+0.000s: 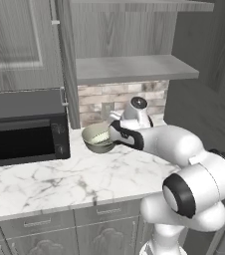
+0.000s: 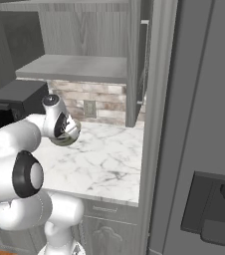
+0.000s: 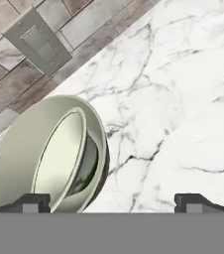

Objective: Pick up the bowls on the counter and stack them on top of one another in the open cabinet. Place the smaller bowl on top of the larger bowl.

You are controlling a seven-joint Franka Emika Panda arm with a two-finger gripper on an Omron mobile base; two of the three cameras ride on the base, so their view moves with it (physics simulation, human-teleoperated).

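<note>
Deep round olive-grey bowl w/ pale cream inside point(image 3: 49, 154) sits on the white grey-veined marble counter point(image 3: 183, 99), off-centre toward one fingertip point(image 3: 32, 202) of the gripper point(image 3: 114, 201). Jaws spread wide, holding nothing. Risk: closing from here prob clips the rim on one side only, so bowl tips or skids away.

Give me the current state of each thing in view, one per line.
gripper: open, low over the counter, holding nothing.
larger bowl: upright on the counter, beside the gripper.
open cabinet: open, shelf bare.
counter: carries the larger bowl and microwave.
microwave: door closed.
</note>
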